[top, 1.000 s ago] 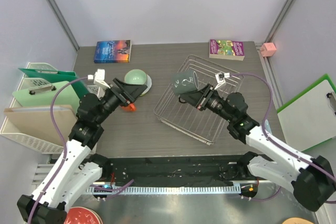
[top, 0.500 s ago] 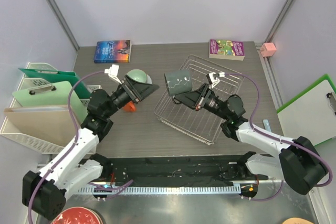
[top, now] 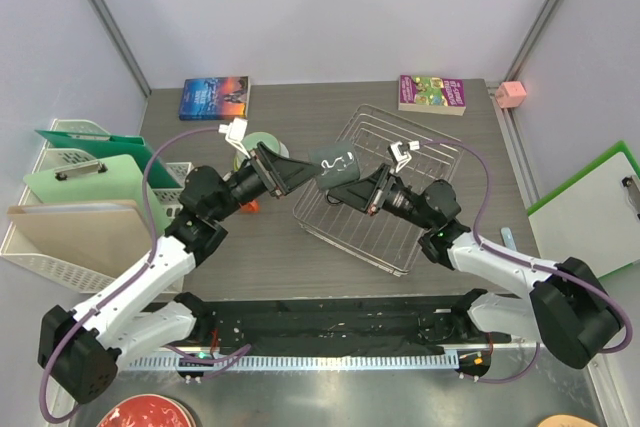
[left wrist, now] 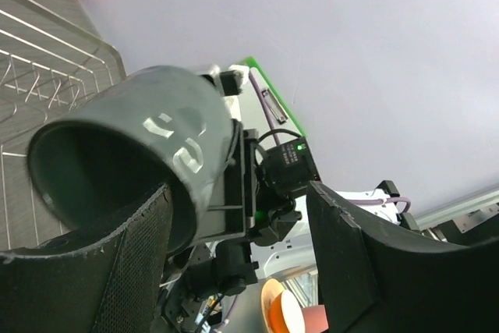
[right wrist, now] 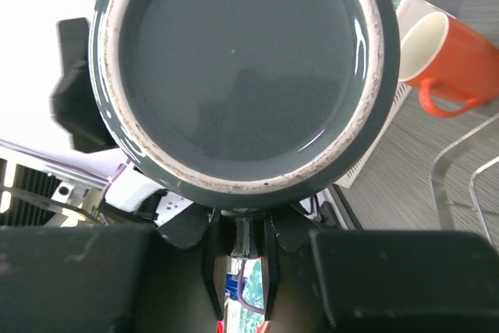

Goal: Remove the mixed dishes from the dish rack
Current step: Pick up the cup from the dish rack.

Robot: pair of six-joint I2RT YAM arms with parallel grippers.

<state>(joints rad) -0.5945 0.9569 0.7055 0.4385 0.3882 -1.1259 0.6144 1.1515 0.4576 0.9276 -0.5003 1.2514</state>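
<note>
Lying at the far edge of the grey wood-grain bench [top: 270, 257]: a blue-covered book [top: 215, 98] left, a purple-and-green book [top: 432, 93] right, a small pink box [top: 511, 94] near the corner. Off the left side, white slotted trays [top: 40, 257] holding green clipboards [top: 75, 172] and a tan board [top: 60, 232]. Off the right, a green-edged white clipboard [top: 590, 212]. Bottom edge, part of a red plate [top: 145, 415].

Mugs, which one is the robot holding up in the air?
The grey mug, held aloft by the right gripper. The orange mug sits down on the table, with nothing gripping it.
</note>
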